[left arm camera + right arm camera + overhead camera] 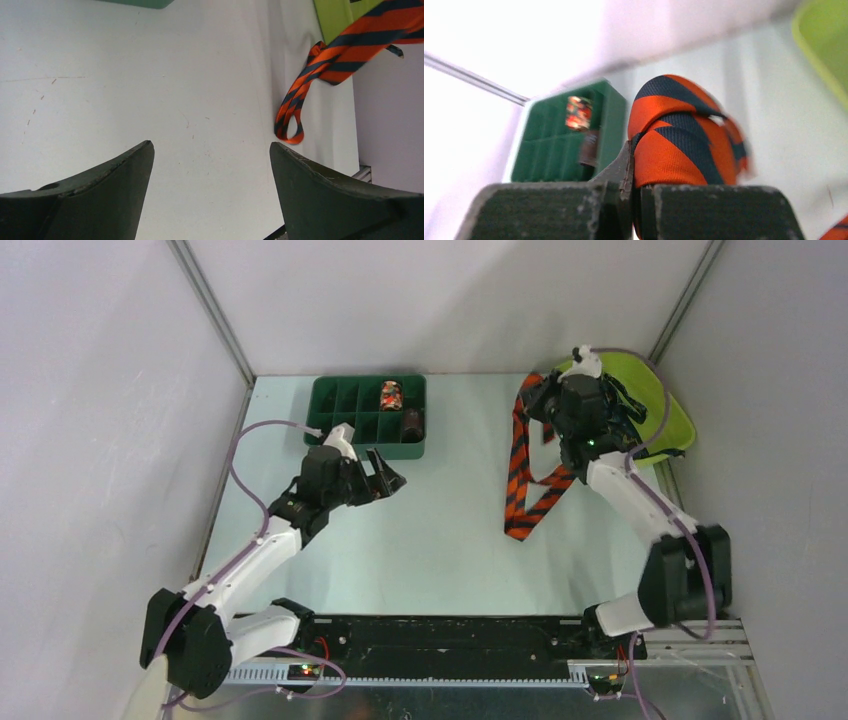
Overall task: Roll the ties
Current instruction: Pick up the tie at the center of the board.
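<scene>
Right hand [634, 192] tight on orange-and-black striped tie [674, 160], left hand [210, 145] agape.

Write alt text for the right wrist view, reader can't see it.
The right pincer is shut on a bunched fold of the orange tie with dark stripes, seen close up. Behind on the left, blurred, a green compartment tray holds a small orange roll; a lime-green bin edges in at top right.

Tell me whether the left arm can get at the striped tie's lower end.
Probably yes: only bare table lies between its open fingers and the tie, whose upper part the right fingers pinch.
</scene>
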Controlling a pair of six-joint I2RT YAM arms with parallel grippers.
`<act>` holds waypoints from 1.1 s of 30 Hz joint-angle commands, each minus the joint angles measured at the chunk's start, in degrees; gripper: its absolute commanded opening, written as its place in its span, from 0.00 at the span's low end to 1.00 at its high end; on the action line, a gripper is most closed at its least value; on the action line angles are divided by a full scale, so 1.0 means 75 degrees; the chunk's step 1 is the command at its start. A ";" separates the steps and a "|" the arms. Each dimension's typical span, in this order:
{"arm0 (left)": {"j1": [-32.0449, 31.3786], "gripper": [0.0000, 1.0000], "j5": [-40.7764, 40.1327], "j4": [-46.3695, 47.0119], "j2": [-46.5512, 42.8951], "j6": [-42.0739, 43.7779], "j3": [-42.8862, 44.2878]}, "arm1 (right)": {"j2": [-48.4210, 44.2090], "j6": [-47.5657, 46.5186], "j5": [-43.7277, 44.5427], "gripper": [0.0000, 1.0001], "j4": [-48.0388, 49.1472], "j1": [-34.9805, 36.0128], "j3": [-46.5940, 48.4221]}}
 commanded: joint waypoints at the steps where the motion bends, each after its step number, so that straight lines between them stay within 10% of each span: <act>1: -0.0027 0.93 -0.0253 0.0253 -0.0492 0.0347 0.0166 | -0.1409 -0.1299 0.1393 0.00 -0.0247 0.0730 0.0965; 22: -0.0033 0.98 -0.0442 0.1386 -0.1177 -0.0040 -0.0782 | -0.1946 -0.3569 0.3611 0.00 -0.1512 0.3029 0.3590; 33: -0.0532 0.89 0.0653 0.4368 0.0070 -0.1192 -0.2132 | -0.2037 -0.2713 0.4929 0.00 -0.1289 0.3240 0.3444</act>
